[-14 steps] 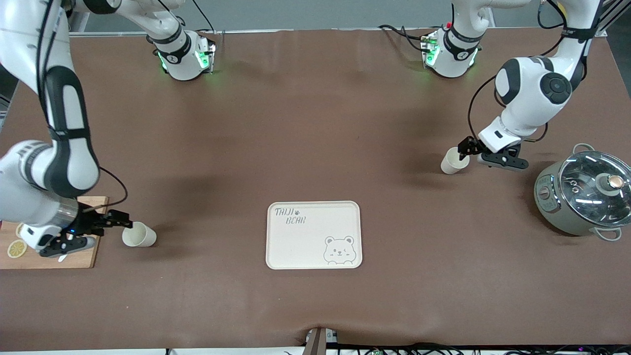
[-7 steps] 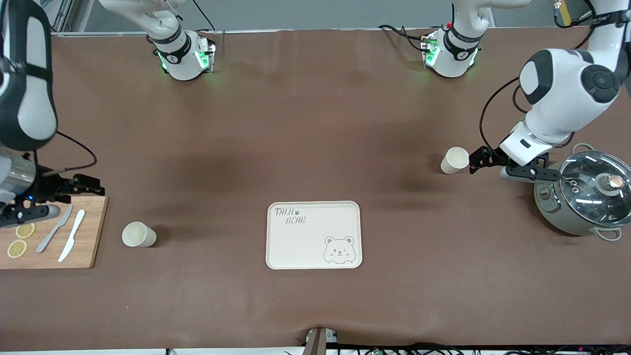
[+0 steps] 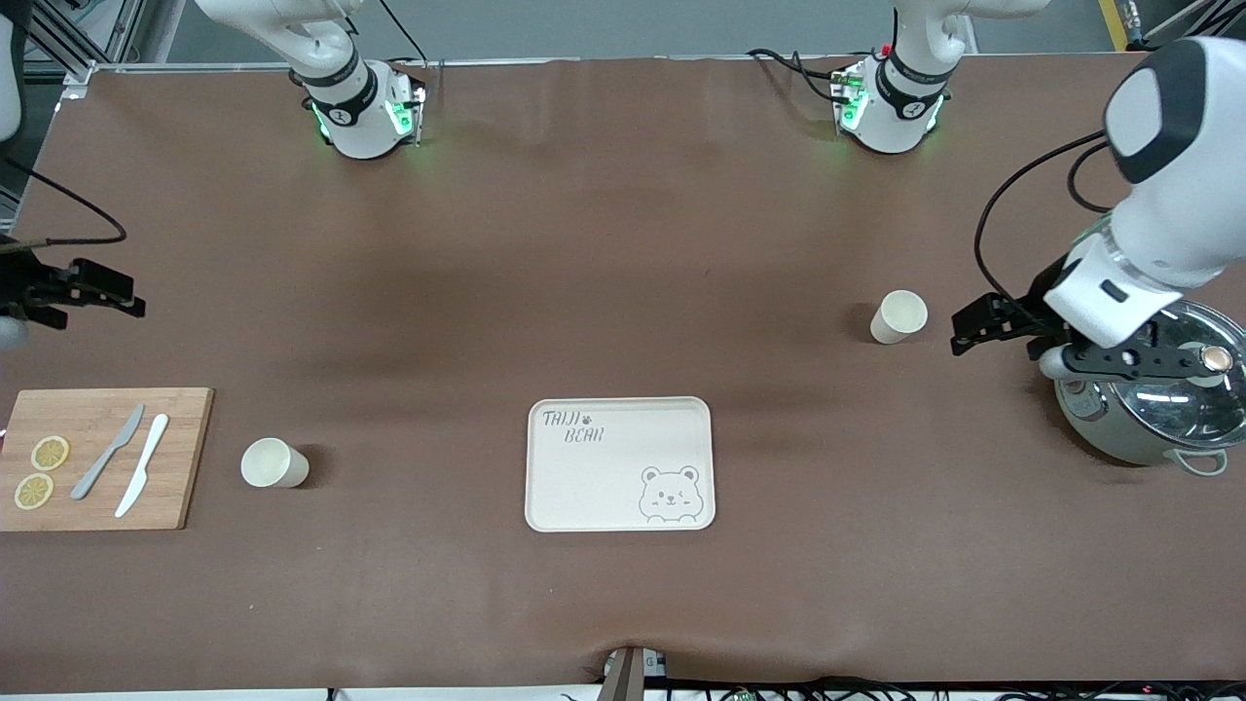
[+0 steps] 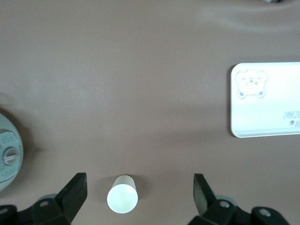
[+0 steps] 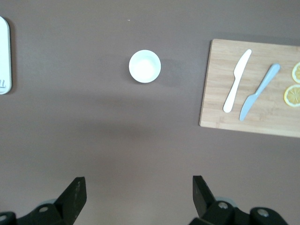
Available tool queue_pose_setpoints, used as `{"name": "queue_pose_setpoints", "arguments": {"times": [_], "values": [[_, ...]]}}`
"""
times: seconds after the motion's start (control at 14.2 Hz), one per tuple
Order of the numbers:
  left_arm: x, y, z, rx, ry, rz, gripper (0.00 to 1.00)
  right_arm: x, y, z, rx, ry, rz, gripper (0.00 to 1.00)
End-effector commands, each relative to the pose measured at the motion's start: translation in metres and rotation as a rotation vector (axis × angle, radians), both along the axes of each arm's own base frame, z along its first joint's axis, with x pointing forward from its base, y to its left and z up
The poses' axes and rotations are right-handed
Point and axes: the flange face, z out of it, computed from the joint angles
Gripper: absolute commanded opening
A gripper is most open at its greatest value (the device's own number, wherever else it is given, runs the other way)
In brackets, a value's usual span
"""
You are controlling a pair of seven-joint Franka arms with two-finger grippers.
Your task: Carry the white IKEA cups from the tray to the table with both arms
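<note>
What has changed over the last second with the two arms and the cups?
Both grippers stayed open and drew back up: the left gripper toward the pot, the right gripper past the cutting board. Both cups and the tray stayed put.

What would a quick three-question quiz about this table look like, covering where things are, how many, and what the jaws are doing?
1. Where does the cup toward the right arm's end stand?
A. On the tray
B. On the table beside the cutting board
C. In the pot

2. How many lemon slices lie on the cutting board?
A. Two
B. Four
C. None

3. What state is the left gripper in?
A. Shut on a cup
B. Open, holding nothing
C. Shut on a knife

Answers: 1 B, it sits on the brown table between board and tray. 2 A, two slices lie near the board's end. 3 B, its jaws are spread with the other cup standing free; the right gripper is open too.
</note>
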Motion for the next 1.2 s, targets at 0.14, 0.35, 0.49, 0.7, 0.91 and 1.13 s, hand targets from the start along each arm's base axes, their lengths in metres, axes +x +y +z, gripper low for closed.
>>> {"name": "queue_pose_setpoints", "arguments": {"times": [0.14,0.35,0.49,0.7,0.91,1.13], "values": [[-0.012,0.023,0.067,-0.004,0.065,0.026,1.0,-0.047,0.055,0.043,-0.042,0.025,-0.072,1.0],[-0.039,0.029,0.112,-0.012,0.003,0.029,1.0,-0.067,0.079,0.04,-0.061,0.01,-0.072,1.0],[-0.057,0.033,0.121,0.019,0.023,0.011,1.0,-0.085,0.078,0.026,-0.041,-0.051,-0.067,1.0],[-0.06,0.04,0.114,0.058,0.032,-0.031,1.0,-0.085,0.078,0.032,-0.043,-0.072,-0.064,1.0],[-0.057,0.048,0.111,0.129,0.026,-0.02,1.0,-0.082,0.083,0.05,-0.089,-0.099,-0.046,1.0],[-0.046,0.048,0.105,0.126,0.005,-0.018,1.0,-0.072,0.08,0.052,-0.096,-0.106,-0.052,1.0]]}}
